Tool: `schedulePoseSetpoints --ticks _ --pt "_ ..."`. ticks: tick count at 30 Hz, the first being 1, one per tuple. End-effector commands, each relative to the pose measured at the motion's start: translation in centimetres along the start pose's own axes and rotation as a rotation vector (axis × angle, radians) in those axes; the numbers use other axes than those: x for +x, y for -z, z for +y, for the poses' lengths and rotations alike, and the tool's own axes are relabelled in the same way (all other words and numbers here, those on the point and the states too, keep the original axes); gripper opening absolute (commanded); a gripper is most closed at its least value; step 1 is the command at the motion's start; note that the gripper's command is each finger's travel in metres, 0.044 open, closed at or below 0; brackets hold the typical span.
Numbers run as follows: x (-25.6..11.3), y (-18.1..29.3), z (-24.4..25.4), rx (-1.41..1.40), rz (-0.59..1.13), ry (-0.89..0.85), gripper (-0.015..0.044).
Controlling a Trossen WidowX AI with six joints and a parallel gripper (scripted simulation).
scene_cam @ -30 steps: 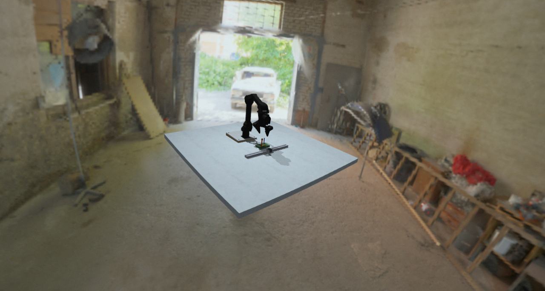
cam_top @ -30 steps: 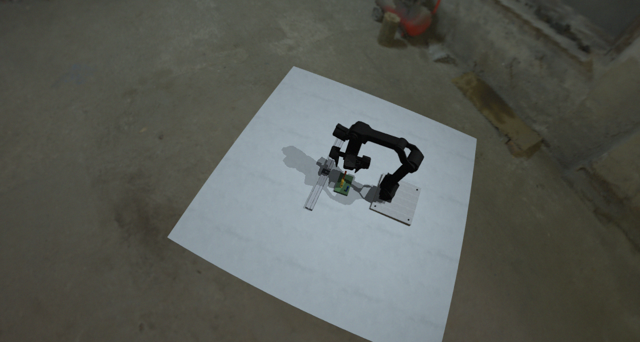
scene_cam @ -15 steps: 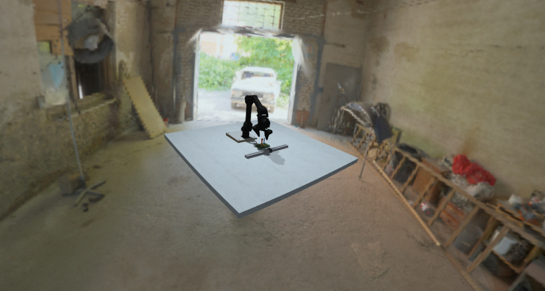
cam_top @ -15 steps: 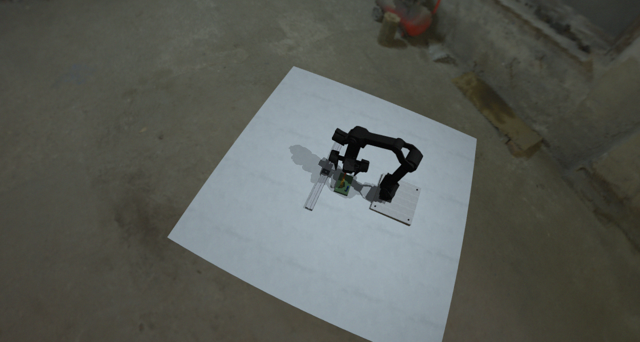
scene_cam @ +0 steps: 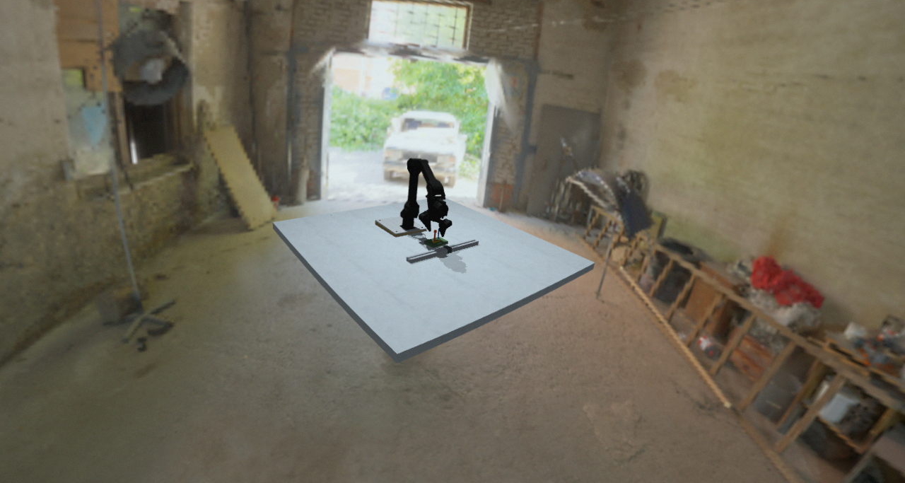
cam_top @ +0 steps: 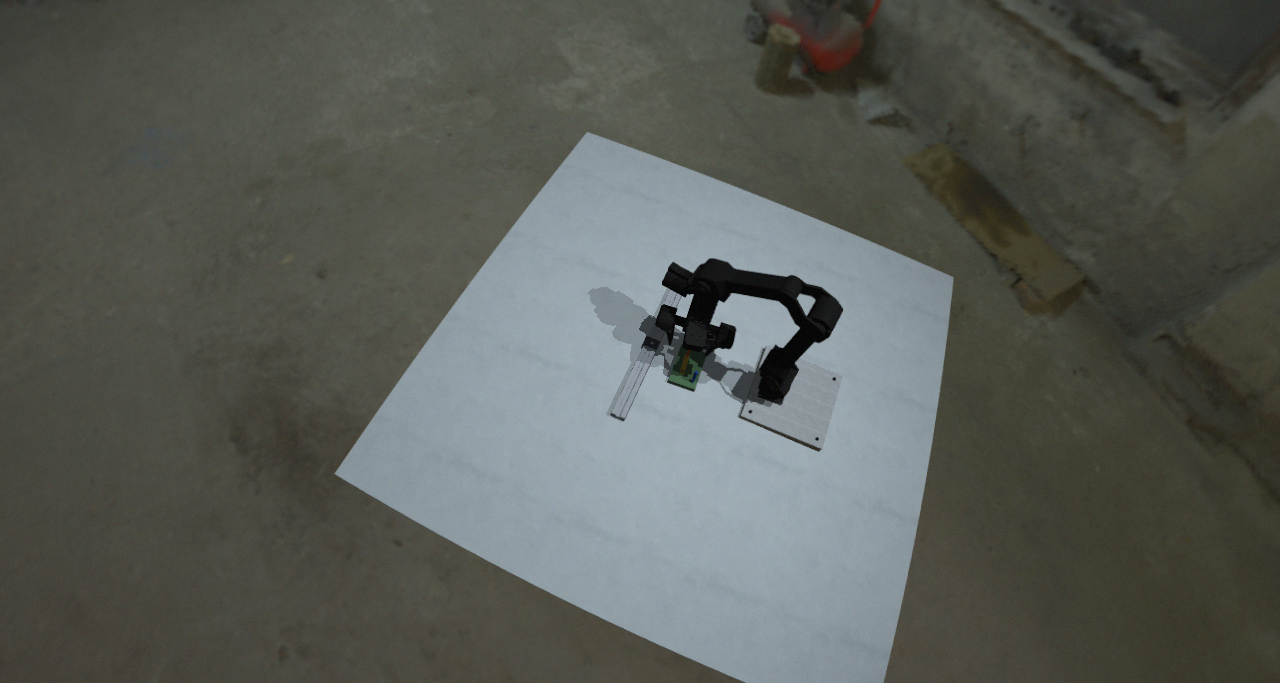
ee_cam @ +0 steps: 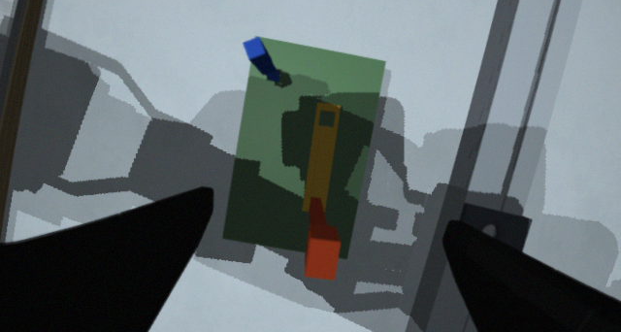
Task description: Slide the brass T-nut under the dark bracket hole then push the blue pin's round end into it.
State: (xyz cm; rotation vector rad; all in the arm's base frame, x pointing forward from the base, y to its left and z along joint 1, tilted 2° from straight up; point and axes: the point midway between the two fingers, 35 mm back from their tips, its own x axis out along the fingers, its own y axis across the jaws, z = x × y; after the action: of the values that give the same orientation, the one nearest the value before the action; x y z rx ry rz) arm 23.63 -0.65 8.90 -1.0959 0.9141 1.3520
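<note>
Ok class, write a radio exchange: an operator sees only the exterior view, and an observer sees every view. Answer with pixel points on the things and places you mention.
Operator: I can't make out the nut. Which end carries the orange handle [cam_top: 687, 357] [scene_cam: 435, 235] [ee_cam: 322, 258]?
Observer: By the wrist view, it rises from the end of the brass T-nut [cam_top: 683, 371] [ee_cam: 322, 152] away from its square opening.
Operator: Does the dark bracket [cam_top: 651, 343] [scene_cam: 448, 249] [ee_cam: 519, 225] show its hole?
Observer: Yes, the wrist view shows it, close beside one fingertip of the open gripper [cam_top: 684, 346] [scene_cam: 435, 232] [ee_cam: 330, 208] in that picture.
</note>
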Motion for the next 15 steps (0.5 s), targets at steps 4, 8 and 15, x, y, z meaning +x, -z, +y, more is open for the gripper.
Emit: schedulePoseSetpoints --ticks 4,8,15 --pt "1.37 0.23 0.31 0.007 -0.006 -0.011 0.0440" --pt "1.75 0.31 0.35 0.007 -0.006 -0.012 0.0440" --pt "1.75 0.31 0.35 0.007 -0.006 -0.012 0.0256"
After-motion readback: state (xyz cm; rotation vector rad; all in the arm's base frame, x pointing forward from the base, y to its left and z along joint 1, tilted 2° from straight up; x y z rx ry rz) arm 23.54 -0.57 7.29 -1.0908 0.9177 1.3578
